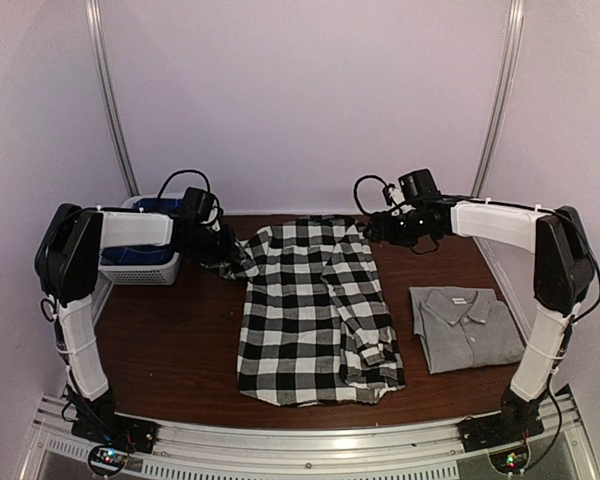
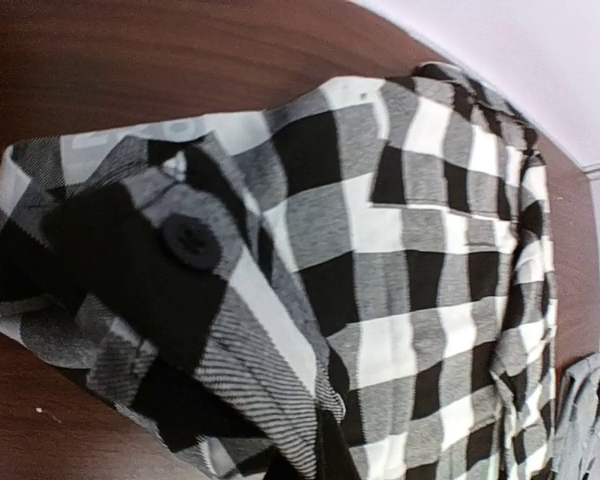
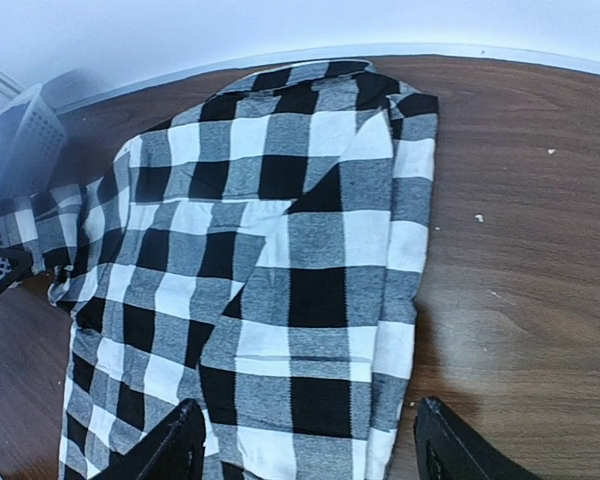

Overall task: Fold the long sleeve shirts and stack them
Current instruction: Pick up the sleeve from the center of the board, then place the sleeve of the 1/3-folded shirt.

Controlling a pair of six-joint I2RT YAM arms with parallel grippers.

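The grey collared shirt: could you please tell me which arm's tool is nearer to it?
Right. The right tool hovers behind the grey shirt, by the check shirt's top corner; the left tool is at that shirt's far sleeve, across the table.

Left gripper [image 1: 224, 256]: fingertips tucked behind its own wrist from above, and at the bottom edge of its own camera's frame. There the black-and-white checked flannel shirt [image 2: 380, 300] runs off the bottom edge, and the plain grey collared shirt [image 2: 583, 420] is a mere sliver. White slatted plastic basket [image 3: 25, 130], blurred at the right wrist view's edge.
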